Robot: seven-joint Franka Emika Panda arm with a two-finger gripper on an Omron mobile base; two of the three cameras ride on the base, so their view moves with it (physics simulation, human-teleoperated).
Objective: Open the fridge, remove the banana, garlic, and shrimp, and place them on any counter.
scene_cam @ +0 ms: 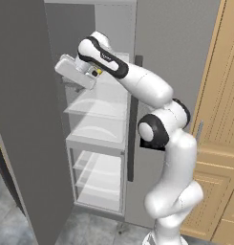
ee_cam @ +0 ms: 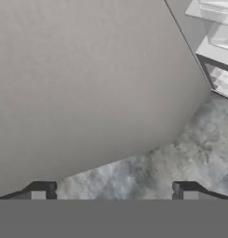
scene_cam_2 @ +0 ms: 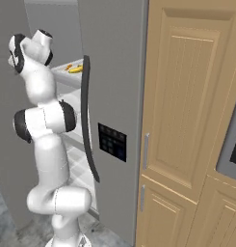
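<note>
Banana (scene_cam_2: 76,69) lies on a fridge (scene_cam_2: 114,72) shelf, upper left of the right base view; the gripper (ee_cam: 113,189), spread wide and empty, could clip the open door (scene_cam: 23,119).

The banana (scene_cam_2: 76,69) lies on a shelf (scene_cam_2: 66,77) in the fridge (scene_cam_2: 114,96).

No text, brand or number can be read anywhere. The black control panel (scene_cam_2: 112,141) on the closed door of the fridge (scene_cam_2: 114,96), just right of the long dark handle (scene_cam_2: 87,120), carries only faint bluish marks, too blurred to make out.
</note>
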